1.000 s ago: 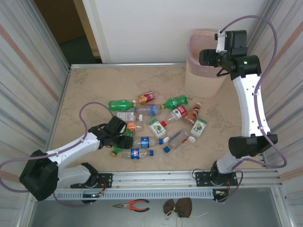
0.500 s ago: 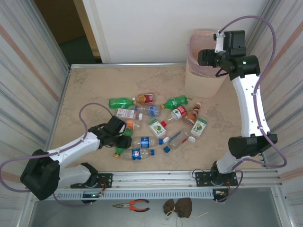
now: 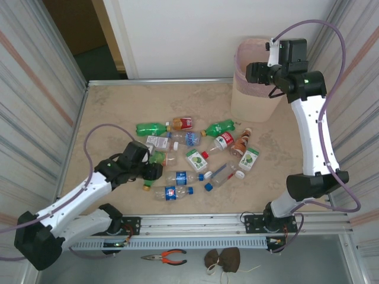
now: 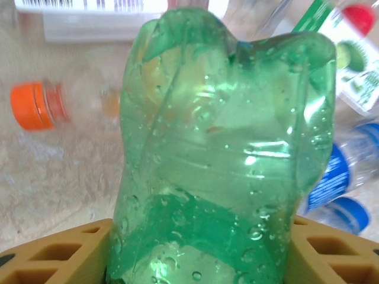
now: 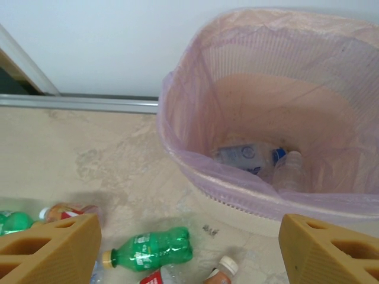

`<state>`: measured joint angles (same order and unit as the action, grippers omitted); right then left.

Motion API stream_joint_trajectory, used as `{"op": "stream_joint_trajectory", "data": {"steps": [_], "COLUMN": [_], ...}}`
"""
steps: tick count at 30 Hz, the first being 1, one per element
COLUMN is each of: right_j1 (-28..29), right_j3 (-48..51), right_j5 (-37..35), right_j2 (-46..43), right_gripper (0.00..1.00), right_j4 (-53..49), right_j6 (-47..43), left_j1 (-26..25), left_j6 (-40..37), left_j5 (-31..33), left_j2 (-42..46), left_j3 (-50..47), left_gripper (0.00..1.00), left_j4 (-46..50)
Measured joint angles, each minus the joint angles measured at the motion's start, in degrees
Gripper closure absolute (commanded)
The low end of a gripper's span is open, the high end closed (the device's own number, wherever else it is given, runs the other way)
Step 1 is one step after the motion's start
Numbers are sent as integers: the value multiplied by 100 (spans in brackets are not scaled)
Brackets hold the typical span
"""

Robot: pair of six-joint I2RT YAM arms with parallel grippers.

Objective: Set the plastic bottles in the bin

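From where I stand, the table (image 3: 106, 112) carries a tight scatter of plastic bottles (image 3: 195, 160) in front of the two arms. The left gripper (image 3: 152, 171) sits at the near left edge of that scatter with its fingers closed on a crumpled green bottle (image 4: 219, 154), wet with droplets inside. Its neighbours crowd it. A clear bottle with an orange cap (image 4: 35, 105) lies just beside it on the left. A white-labelled one (image 3: 157, 143) lies right behind it, and a blue-labelled one (image 4: 331, 177) lies close on its right.

I count thirteen bottles lying on the table besides the held one, though some overlap and I may be one off. Two of them are green (image 3: 151, 128), two are brownish (image 3: 241, 142), and the others are clear or hidden by their labels. A clear bottle with a blue cap (image 3: 208, 187) lies among them.

The bin (image 3: 246, 103) stands at the far right corner of the table, well apart from the pile. The right gripper (image 5: 189, 231) hangs above its near rim with its fingers spread wide and nothing between them. Two clear bottles lie at the bottom of the liner, one with a blue cap (image 5: 243, 157) and one with a white cap (image 5: 289, 171), touching each other.

On the ledge below the arm bases lie one pair of orange-handled pliers (image 3: 166, 256) and a brown lump (image 3: 222, 258) beside it.
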<state>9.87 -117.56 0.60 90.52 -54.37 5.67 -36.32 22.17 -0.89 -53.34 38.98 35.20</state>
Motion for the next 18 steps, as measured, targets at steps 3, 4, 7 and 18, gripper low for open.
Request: {"op": "stream_joint_trajectory", "data": {"steps": [3, 4, 7, 18], "right_j1": [116, 149, 262, 774], "right_j3": [216, 299, 699, 2911], "right_j5": [186, 262, 658, 2671], "right_j2": [-164, -219, -444, -1574], "right_gripper": [22, 22, 22, 20], "right_j4": [68, 103, 319, 2253], "right_j6": [98, 138, 299, 1248], "left_j1": [4, 11, 13, 28], "left_j6": [-90, -129, -282, -741], "left_j5": [-109, -175, -474, -1915], "left_j2": [201, 260, 389, 225], "left_j3": [164, 201, 262, 533], "left_gripper": [45, 45, 46, 46], "left_j4": [-105, -164, -476, -2288]}}
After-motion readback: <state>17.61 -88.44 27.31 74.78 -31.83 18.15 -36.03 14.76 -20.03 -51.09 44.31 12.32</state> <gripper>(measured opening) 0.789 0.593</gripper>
